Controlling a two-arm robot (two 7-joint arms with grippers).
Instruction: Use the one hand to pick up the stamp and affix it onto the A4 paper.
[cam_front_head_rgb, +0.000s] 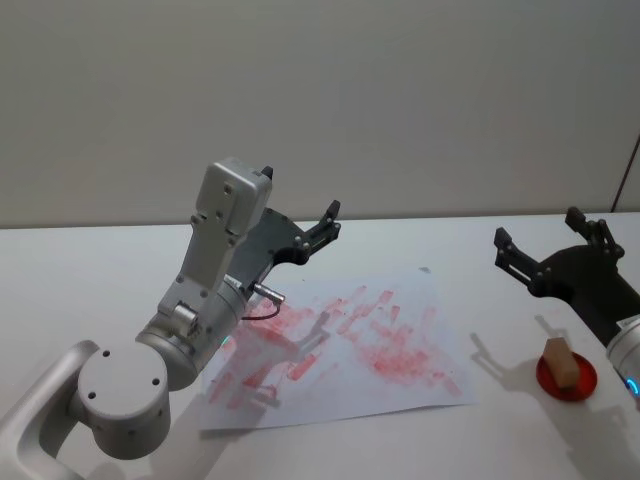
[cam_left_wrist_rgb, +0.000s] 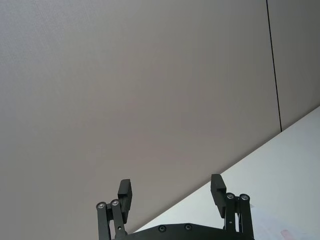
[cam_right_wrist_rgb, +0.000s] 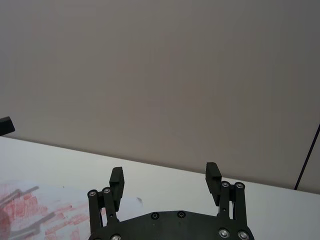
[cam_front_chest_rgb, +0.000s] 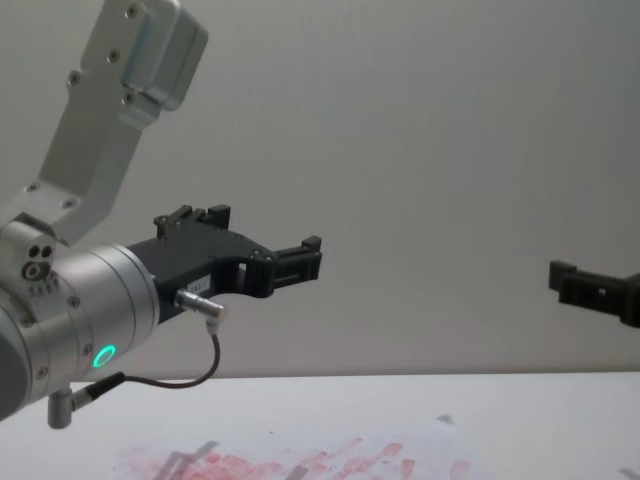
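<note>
The stamp (cam_front_head_rgb: 561, 361), a small tan wooden block, stands upright on a red round pad (cam_front_head_rgb: 566, 381) at the table's right front. My right gripper (cam_front_head_rgb: 537, 230) hovers open and empty behind and above the stamp, apart from it; its spread fingers show in the right wrist view (cam_right_wrist_rgb: 165, 174) and one fingertip (cam_front_chest_rgb: 566, 277) in the chest view. The A4 paper (cam_front_head_rgb: 400, 350), white with many red smears, lies in the middle of the table (cam_right_wrist_rgb: 40, 215) (cam_front_chest_rgb: 300, 462). My left gripper (cam_front_head_rgb: 328, 222) is held open above the paper's far edge (cam_left_wrist_rgb: 170, 186) (cam_front_chest_rgb: 312, 252), holding nothing.
The left arm's silver body (cam_front_head_rgb: 215, 270) with a green ring light (cam_front_chest_rgb: 103, 356) and black cable (cam_front_chest_rgb: 190, 380) rises over the paper's left part. White tabletop (cam_front_head_rgb: 90, 280) surrounds the sheet. A plain grey wall (cam_front_head_rgb: 400, 100) stands behind the table.
</note>
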